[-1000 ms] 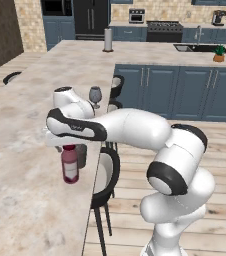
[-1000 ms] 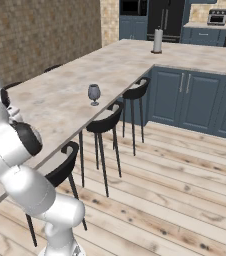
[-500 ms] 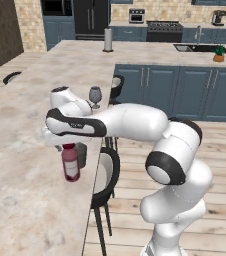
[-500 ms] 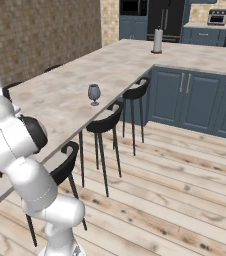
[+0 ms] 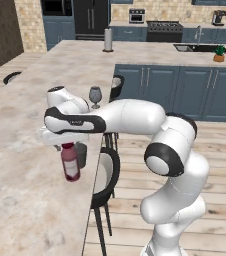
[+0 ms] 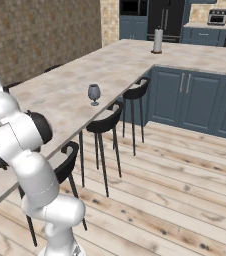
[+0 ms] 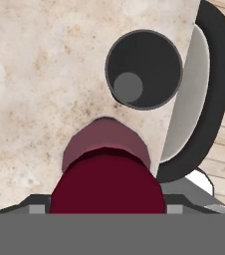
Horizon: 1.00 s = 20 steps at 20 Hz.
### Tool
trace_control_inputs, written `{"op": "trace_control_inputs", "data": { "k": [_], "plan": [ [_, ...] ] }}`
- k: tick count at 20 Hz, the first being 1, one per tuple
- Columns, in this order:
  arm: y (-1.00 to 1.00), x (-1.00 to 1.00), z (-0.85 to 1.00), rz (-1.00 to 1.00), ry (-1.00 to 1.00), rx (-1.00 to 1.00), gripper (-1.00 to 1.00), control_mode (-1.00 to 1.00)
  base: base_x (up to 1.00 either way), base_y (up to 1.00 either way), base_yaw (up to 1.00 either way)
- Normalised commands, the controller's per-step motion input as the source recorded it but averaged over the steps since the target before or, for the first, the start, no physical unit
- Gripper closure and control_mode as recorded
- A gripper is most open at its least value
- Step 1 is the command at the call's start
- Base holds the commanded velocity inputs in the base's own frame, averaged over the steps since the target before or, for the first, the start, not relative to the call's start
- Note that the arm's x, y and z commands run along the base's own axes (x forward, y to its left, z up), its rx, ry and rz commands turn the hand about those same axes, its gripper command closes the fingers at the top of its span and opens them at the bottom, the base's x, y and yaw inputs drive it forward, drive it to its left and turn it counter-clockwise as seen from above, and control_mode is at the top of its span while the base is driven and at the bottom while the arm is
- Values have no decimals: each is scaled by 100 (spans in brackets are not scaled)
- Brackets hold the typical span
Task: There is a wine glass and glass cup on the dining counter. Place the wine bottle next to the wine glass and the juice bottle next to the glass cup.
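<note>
- While the left base view looks over the arm, the fingers [image 5: 67, 146] grip the juice bottle [image 5: 70, 163] by its cap; it hangs just below them over the bench [image 5: 25, 200], right beside the glass cup [image 5: 81, 155]. The wine glass [image 5: 95, 95] stands well beyond.
- From the right base view, the wine glass [image 6: 94, 93] sits far ahead on the bench [image 6: 60, 95].
- Along the hand view, the juice bottle [image 7: 107, 179] sits between the fingers, the glass cup [image 7: 144, 69] just beyond, near the bench [image 7: 40, 74] edge.
- Lower straight, keep the bottle upright, avoid nudging the cup, release once seated.
</note>
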Motion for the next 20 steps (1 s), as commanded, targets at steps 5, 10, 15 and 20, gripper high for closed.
{"op": "trace_control_inputs", "data": {
  "k": [5, 10, 15, 20],
  "plan": [
    [0, 11, -18, 0, -4, 0, 100, -100, 0, 0, 0],
    [2, 0, -25, 0, -7, 0, -100, -100, 0, 0, 0],
    [0, -5, -24, -1, -9, -1, -100, -100, 0, 0, 0],
    [-4, -6, -14, -2, -5, 0, -100, -100, 0, 0, 0]
  ]
}}
